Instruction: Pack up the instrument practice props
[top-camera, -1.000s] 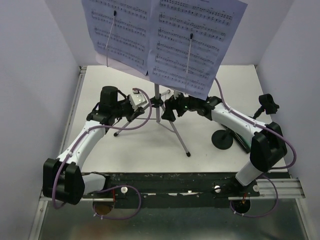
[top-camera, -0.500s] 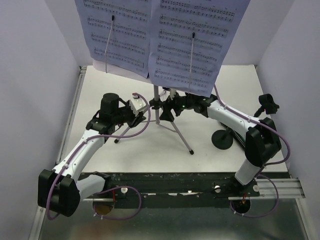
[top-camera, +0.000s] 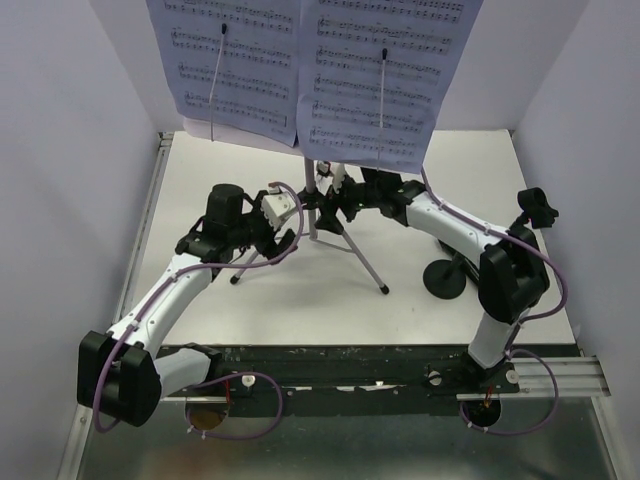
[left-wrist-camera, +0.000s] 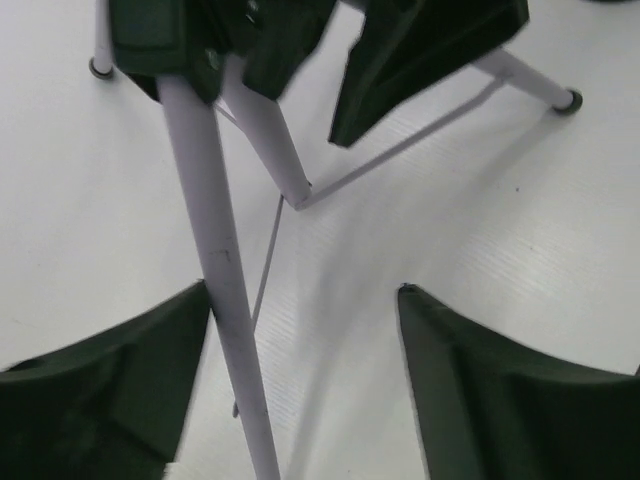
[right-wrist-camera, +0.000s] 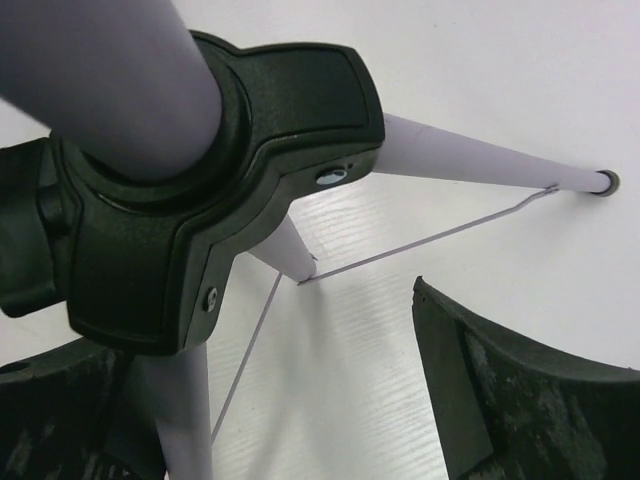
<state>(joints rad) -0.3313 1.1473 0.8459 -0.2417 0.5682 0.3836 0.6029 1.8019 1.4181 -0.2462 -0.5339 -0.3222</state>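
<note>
The silver tripod pole (top-camera: 312, 190) stands mid-table with its legs spread, and white sheet-music pages (top-camera: 310, 70) are spread across its top. My left gripper (top-camera: 299, 215) is open just left of the pole. In the left wrist view one tripod leg (left-wrist-camera: 222, 290) runs between the fingers of my left gripper (left-wrist-camera: 305, 290), against the left finger (left-wrist-camera: 120, 385). My right gripper (top-camera: 331, 205) is open on the pole's right. In the right wrist view the tripod's black hub (right-wrist-camera: 200, 180) sits just above my right gripper (right-wrist-camera: 270, 330).
A black round-based clip holder (top-camera: 445, 278) stands right of the tripod, close to the right arm. A second black clip (top-camera: 535, 207) is near the right wall. Lilac walls close in the white table (top-camera: 300, 310) on both sides.
My left gripper has opened wide and let go of the tripod. My right gripper has moved farther back, and the stand with its pages has shifted a little left and back.
</note>
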